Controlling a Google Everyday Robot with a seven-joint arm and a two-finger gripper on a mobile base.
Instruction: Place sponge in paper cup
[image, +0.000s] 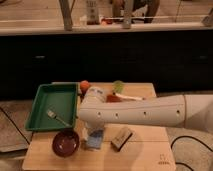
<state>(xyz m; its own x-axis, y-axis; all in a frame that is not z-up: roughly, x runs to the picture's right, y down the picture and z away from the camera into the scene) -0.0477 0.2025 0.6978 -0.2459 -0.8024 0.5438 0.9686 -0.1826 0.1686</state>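
- 1 camera view shows the whole scene: a wooden table (150, 152) with a green tray (41, 97) on its left side and a fork (58, 118) lying in the tray.
- The white arm (150, 112) reaches in from the right, bends, and points the gripper (90, 134) down at the front of the table.
- The sponge (95, 140) hangs from the gripper above the table, between the dark red bowl (66, 142) and the black-topped tan block (121, 138).
- The gripper has clenched on the sponge.
- A small white object (96, 92) by the tray's far corner is part of the arm itself.
- The sponge should be light and soft and will likely squash under pressure. The best hold is probably across its 2 long edges near the middle, firm enough to lift without folding.
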